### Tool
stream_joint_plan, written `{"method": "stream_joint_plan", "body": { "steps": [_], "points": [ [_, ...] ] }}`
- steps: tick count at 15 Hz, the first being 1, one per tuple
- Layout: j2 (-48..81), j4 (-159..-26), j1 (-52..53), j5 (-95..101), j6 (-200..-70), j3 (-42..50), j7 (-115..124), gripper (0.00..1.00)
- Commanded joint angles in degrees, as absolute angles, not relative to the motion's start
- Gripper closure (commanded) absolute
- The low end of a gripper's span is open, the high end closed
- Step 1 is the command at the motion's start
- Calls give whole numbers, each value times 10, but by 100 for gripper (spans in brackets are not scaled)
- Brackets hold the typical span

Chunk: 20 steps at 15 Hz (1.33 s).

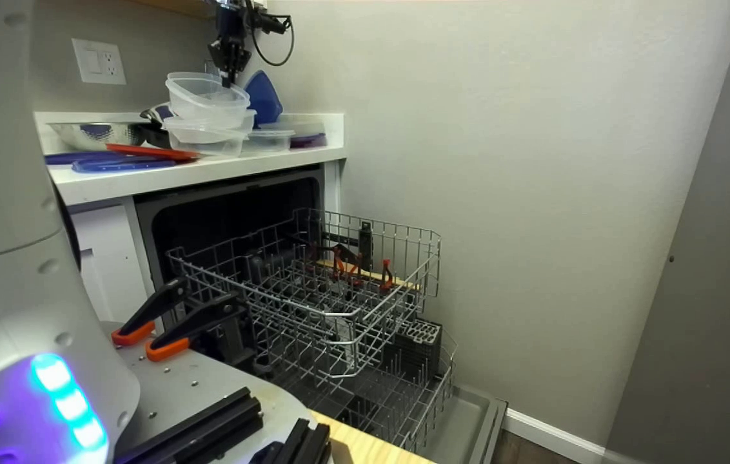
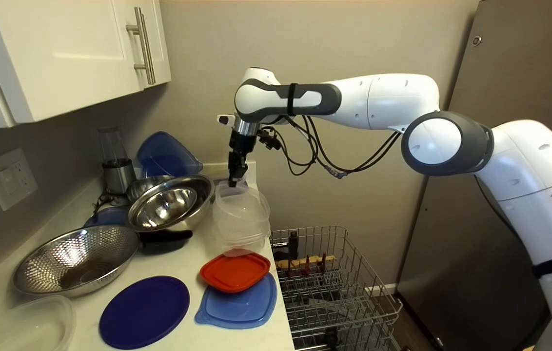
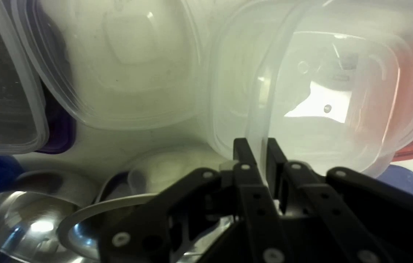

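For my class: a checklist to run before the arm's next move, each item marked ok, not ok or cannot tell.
1. The claw is at the rim of the top clear container: ok, the rim runs between its fingers.
2. The grip is firm: cannot tell.
3. The top clear container sits level: not ok, it tilts relative to the containers beneath.
4. It is free of them: cannot tell, see-through walls overlap.
5. The steel bowls are apart from the claw: ok, a gap shows in an exterior view.
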<state>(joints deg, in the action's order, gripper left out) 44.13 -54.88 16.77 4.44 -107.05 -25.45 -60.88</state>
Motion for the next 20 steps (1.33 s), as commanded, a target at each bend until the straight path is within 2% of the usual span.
{"method": "stream_joint_plan", "body": {
  "steps": [1,6,12,20],
  "points": [
    [427,-537,136,7,-1074,-268,-607,96],
    [425,-525,101,-40,-1114,-268,-581,96],
    [402,-563,71,-46,-1228,-253,-526,96],
    [345,-696,26,-37,-1345,-187,-392,96]
  ]
}}
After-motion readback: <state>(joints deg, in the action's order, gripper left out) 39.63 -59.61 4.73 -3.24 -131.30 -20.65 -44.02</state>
